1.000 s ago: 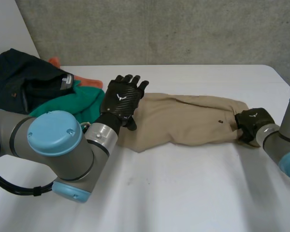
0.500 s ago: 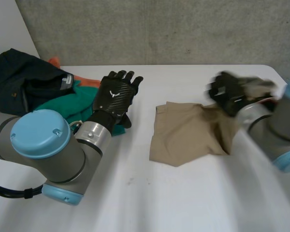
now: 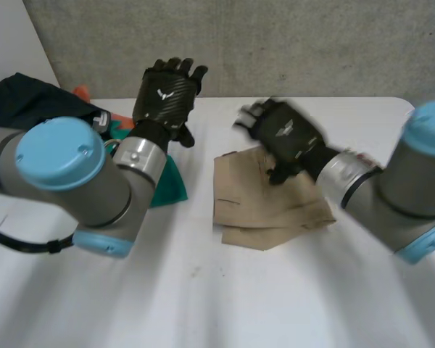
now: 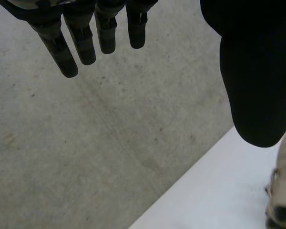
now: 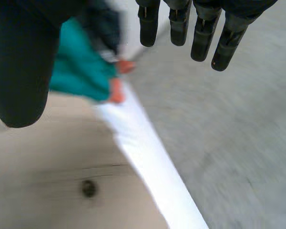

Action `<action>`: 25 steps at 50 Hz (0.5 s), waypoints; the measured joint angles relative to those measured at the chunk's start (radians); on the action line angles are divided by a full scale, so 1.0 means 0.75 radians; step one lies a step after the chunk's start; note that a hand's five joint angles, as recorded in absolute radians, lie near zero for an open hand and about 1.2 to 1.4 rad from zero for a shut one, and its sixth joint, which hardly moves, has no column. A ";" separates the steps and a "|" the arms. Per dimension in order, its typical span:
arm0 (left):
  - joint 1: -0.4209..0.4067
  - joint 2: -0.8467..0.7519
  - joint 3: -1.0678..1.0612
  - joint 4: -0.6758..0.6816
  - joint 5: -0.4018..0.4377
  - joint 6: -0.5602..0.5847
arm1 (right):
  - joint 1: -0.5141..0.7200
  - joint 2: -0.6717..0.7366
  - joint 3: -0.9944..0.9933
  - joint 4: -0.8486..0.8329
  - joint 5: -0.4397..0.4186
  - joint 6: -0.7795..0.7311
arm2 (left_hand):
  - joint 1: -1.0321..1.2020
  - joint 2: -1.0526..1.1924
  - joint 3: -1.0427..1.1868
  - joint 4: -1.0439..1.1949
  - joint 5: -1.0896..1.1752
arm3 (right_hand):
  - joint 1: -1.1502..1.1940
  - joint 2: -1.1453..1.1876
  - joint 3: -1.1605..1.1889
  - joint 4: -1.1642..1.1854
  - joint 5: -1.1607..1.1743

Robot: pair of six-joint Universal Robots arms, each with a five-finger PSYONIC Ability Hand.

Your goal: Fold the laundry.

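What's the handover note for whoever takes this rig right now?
Left hand: open, raised above the table, holding nothing.
Right hand: open, over the tan garment, holding nothing.
Done: the tan garment lies folded in layers mid-table, with uneven edges.
The teal garment, dark garment and orange piece sit bunched on the robot's left, unfolded.
Left: probably square up the tan fold, then fold the pile.

The near half of the tabletop lay bare from left to right. The folded beige cloth took the middle, with the right hand above its far edge. A dark garment and a teal garment crowded the far left, with the left hand raised beside them. A narrow bare strip ran between the teal garment and the beige cloth.
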 measured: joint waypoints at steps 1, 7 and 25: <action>-0.010 -0.030 0.055 -0.027 0.002 -0.010 | -0.029 -0.032 -0.012 0.008 0.052 0.132 | 0.002 0.000 0.000 0.000 0.000 | 0.000 0.000 0.000 0.000 0.000; -0.082 -0.250 0.396 -0.270 0.031 -0.085 | -0.158 -0.050 -0.107 0.170 0.277 0.417 | 0.003 0.000 0.000 0.000 0.000 | 0.000 0.000 0.000 0.000 0.000; -0.164 -0.860 1.094 -0.845 0.017 -0.115 | -0.183 0.477 -0.569 0.619 0.205 0.354 | 0.064 0.054 0.040 0.059 0.007 | 0.000 0.000 0.000 0.000 0.000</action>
